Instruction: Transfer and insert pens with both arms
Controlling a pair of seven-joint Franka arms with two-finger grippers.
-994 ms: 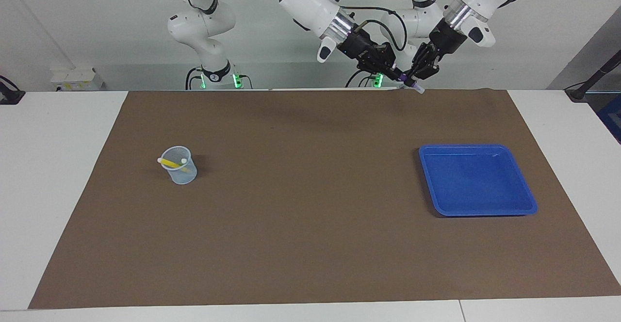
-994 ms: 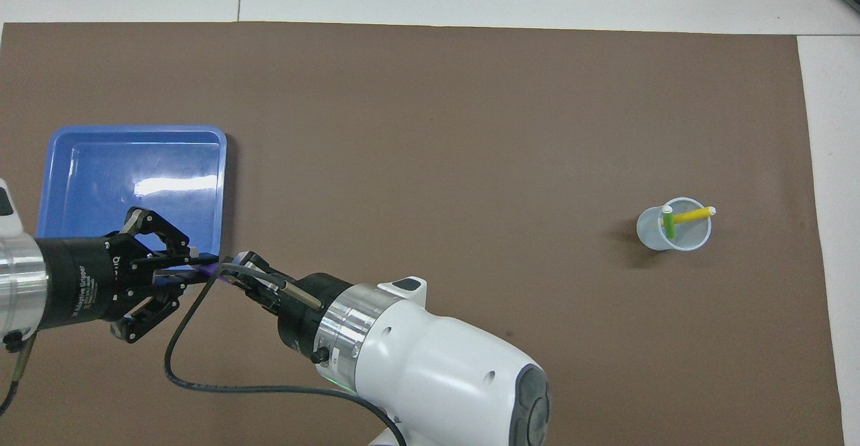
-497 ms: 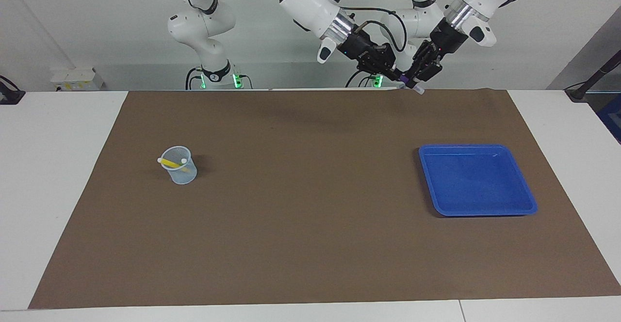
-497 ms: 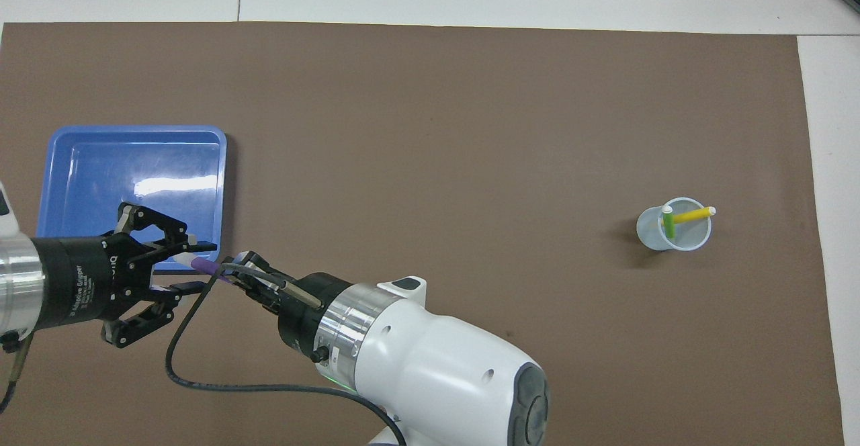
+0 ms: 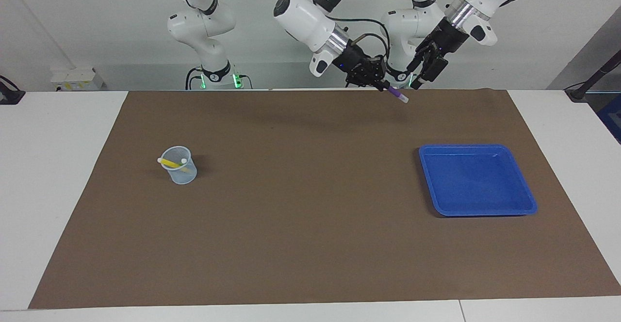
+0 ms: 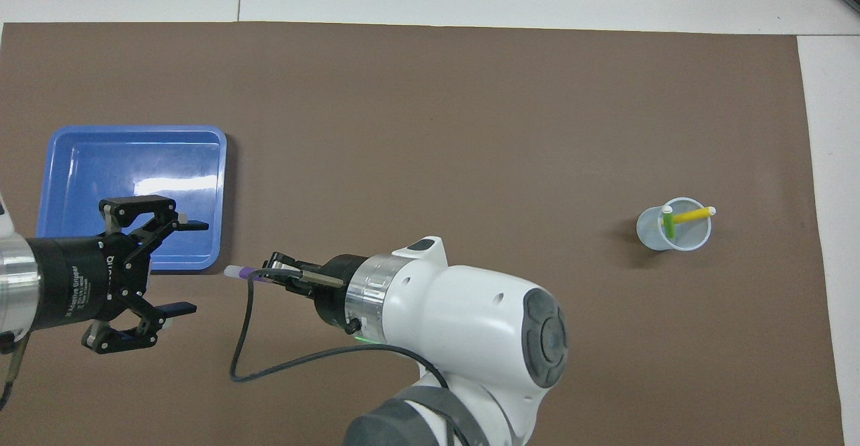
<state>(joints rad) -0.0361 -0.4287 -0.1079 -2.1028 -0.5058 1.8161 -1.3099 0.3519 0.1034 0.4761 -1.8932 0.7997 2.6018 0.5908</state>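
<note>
Left hand [image 6: 180, 266]: raised, fingers spread wide, nothing between them, arm entering from its own side and pointing inward. Right hand [image 6: 267, 274]: raised, fingertips closed together on the purple pen [image 6: 240, 272], wrist angled down toward the left arm's end of the desk. The two hands are apart, tips facing.

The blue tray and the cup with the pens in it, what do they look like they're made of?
The blue tray looks like glossy moulded plastic: it shows a bright glare patch on its floor and has rounded corners with a raised rim. The cup seems to be thin, clear, faintly bluish plastic, since the yellow pen and green pen show through its wall; glass cannot be ruled out.
</note>
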